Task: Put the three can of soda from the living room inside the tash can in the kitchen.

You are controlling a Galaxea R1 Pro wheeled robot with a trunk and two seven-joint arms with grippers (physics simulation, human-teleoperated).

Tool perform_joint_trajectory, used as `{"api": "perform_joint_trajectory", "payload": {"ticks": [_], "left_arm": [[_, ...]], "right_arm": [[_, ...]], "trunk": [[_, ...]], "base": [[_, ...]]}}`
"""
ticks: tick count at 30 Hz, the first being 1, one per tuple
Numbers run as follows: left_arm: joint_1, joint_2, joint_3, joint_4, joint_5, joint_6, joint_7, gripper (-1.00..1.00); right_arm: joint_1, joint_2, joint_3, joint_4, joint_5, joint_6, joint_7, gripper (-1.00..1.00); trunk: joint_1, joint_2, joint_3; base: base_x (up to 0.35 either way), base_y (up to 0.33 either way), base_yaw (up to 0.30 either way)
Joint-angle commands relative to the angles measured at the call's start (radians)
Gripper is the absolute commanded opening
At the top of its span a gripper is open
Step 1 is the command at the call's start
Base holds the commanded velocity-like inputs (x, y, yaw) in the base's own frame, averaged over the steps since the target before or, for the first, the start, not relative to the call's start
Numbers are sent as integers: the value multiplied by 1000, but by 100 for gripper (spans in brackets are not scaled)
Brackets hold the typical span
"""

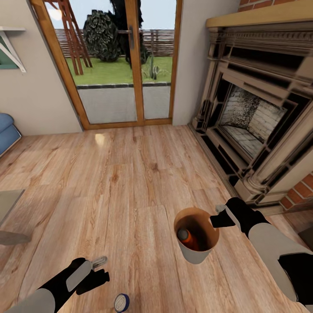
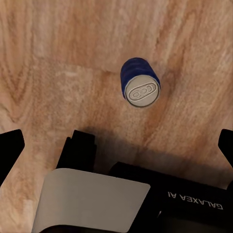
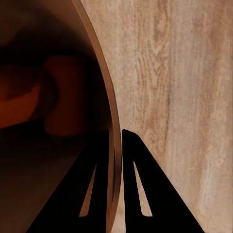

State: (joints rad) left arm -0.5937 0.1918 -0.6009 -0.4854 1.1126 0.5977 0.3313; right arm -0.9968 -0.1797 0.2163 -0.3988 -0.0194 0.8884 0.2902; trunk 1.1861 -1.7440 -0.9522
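Holding: my right gripper (image 1: 218,216) pinched the tash can (image 1: 196,254) rim, one finger inside, one outside.
Bin: at my one o'clock, an orange can (image 1: 185,236) inside.
Blue can (image 2: 140,83): upright on the floor, ten o'clock, close.
Left gripper (image 1: 96,270): spread, empty.
Advice: I judged centring over the lid before descending best.

orange can (image 1: 186,237) half-hidden in bin (image 1: 204,254), blue can (image 1: 121,303) — cut by frame edge
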Motion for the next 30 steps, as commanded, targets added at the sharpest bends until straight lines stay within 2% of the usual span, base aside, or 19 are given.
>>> {"api": "perform_joint_trajectory", "payload": {"ticks": [1, 24, 30], "left_arm": [[0, 0, 0, 0, 0, 0, 0, 100], [0, -8, -2, -9, -2, 10, -2, 100], [0, -10, -2, -24, -2, 11, -3, 100]], "right_arm": [[0, 0, -3, 0, -21, 3, 7, -100], [0, -4, -3, 0, -21, 3, 8, -100], [0, -6, -4, 0, -21, 3, 8, -100]], "trunk": [[0, 0, 0], [0, 0, 0], [23, -42, -19]], "base": [[0, 0, 0], [0, 0, 0], [0, 0, 0]]}}
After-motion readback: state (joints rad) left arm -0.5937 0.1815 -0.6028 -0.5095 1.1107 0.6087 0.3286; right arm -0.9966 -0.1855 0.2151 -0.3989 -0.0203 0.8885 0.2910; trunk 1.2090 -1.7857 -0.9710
